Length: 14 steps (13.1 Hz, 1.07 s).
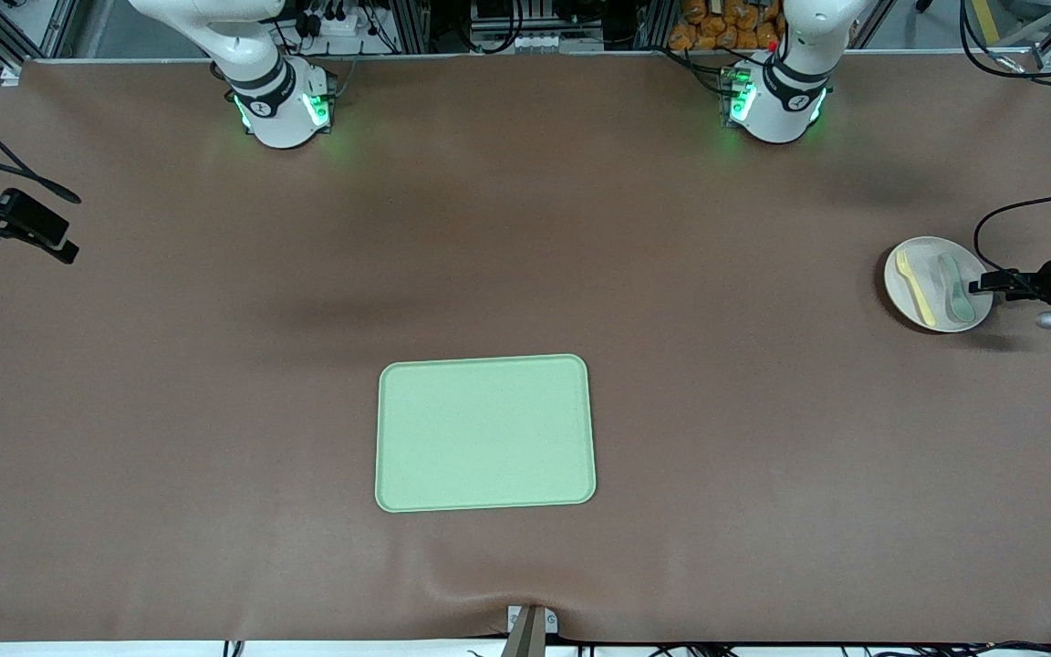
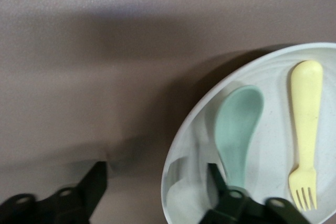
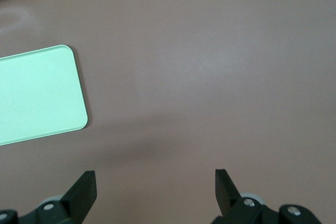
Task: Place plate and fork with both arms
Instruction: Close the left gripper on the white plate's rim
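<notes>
Brown table (image 1: 215, 411): green tray (image 1: 485, 433), plate (image 1: 909, 294) seemingly resting.

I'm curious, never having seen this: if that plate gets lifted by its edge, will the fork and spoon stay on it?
Probably only if kept level. The plate looks shallow with a low rim, so the fork and spoon, lying loose, could slide off when tilted. It looks stiff and light, so gripped by one edge it may tip.

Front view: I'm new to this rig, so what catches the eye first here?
The rectangular pale-green tray lies bare at mid-table, nearer the front camera. At the left arm's end, the round cream plate carries a pale-yellow plastic fork and a grey-green spoon, with the left gripper astride its rim, fingers apart. The right gripper waits open over brown tabletop.
</notes>
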Tool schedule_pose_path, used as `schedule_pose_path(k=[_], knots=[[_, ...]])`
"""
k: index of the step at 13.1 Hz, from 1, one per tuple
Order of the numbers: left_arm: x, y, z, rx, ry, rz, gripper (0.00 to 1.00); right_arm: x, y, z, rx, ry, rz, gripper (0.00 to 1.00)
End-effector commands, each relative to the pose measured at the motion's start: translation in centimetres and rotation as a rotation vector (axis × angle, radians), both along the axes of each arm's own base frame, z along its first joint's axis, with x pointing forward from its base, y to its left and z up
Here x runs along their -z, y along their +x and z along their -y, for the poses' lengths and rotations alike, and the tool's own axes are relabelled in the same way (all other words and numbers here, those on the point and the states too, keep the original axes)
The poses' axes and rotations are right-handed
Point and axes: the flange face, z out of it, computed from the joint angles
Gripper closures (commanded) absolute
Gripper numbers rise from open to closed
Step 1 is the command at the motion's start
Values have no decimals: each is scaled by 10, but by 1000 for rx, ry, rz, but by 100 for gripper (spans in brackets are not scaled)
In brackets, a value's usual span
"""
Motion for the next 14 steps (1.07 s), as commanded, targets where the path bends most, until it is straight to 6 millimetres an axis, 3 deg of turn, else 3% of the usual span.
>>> schedule_pose_path(k=[1, 2, 7, 10, 14], knots=[[-3, 8, 8, 23, -19, 35, 91, -4, 2, 1, -6, 13, 3, 0], [-5, 11, 13, 31, -21, 41, 100, -4, 2, 1, -6, 13, 3, 0], [-14, 21, 23, 54, -25, 55, 100, -3, 2, 1, -6, 13, 1, 0], [-49, 44, 42, 103, -17, 99, 100, -4, 2, 1, -6, 13, 3, 0], [-116, 102, 104, 208, -65, 135, 100, -3, 2, -1, -9, 13, 1, 0]])
